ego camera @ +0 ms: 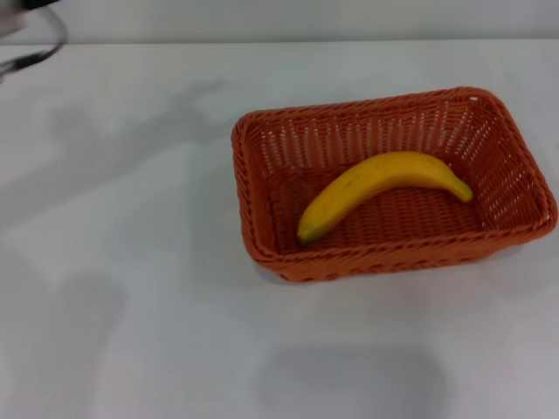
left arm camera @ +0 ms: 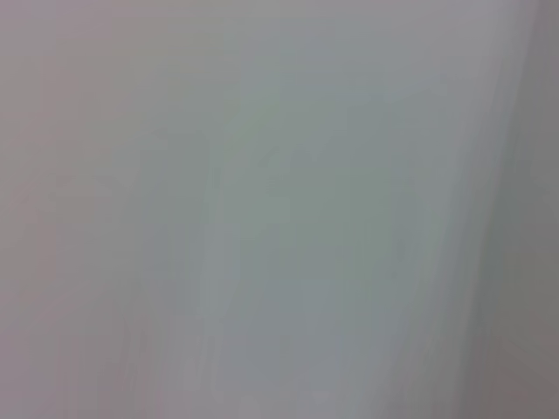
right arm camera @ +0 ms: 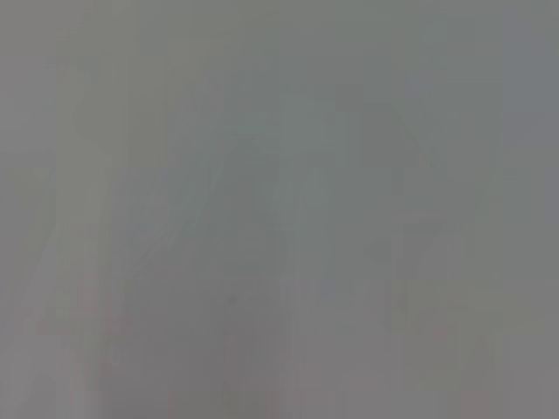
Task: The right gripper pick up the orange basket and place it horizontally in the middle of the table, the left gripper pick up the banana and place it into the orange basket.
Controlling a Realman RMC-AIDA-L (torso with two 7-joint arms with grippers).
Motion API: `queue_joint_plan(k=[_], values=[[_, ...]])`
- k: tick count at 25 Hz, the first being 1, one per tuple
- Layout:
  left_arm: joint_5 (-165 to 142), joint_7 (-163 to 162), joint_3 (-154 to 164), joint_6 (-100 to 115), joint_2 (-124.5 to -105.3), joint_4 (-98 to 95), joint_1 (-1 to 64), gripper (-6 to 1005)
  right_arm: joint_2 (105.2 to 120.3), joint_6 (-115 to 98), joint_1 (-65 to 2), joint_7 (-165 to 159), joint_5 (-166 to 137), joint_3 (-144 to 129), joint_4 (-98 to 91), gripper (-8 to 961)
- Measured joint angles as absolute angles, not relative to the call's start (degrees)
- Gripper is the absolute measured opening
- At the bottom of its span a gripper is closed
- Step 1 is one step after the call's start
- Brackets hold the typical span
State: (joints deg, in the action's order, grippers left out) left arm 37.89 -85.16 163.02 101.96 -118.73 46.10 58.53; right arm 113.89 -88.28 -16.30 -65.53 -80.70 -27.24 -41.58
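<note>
Orange basket (ego camera: 393, 183) sits lengthwise on the white tabletop (ego camera: 131, 305), right of centre, with the banana (ego camera: 380, 188) lying inside on its floor. I judge both placements done. I see neither gripper, so can't tell their state.

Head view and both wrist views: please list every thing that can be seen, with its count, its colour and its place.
orange basket: one, orange, lying flat on the table, right of the middle in the head view.
banana: one, yellow, inside the basket, lying on its floor, one end toward the front left corner and the other toward the right wall.
table: one, white, filling nearly the whole head view; both wrist views show only a plain pale surface.
robot part: one, dark and grey, at the far left corner of the head view; which part it is cannot be told. No fingers are in view.
</note>
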Motion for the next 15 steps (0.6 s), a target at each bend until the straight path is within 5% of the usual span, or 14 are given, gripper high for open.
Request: queue_joint_plan(k=[6, 15], values=[[59.8, -74.5, 163.0, 108.5, -119.15, 45.6, 39.3, 896, 114.61, -88.5, -16.5, -60.8, -78.4, -27.1, -34.6, 783], [72.8, -64.2, 162.9, 108.8, -119.21, 37.7, 20.7, 896, 114.99, -88.4, -19.0, -45.9, -66.8, -27.4, -17.1, 783]])
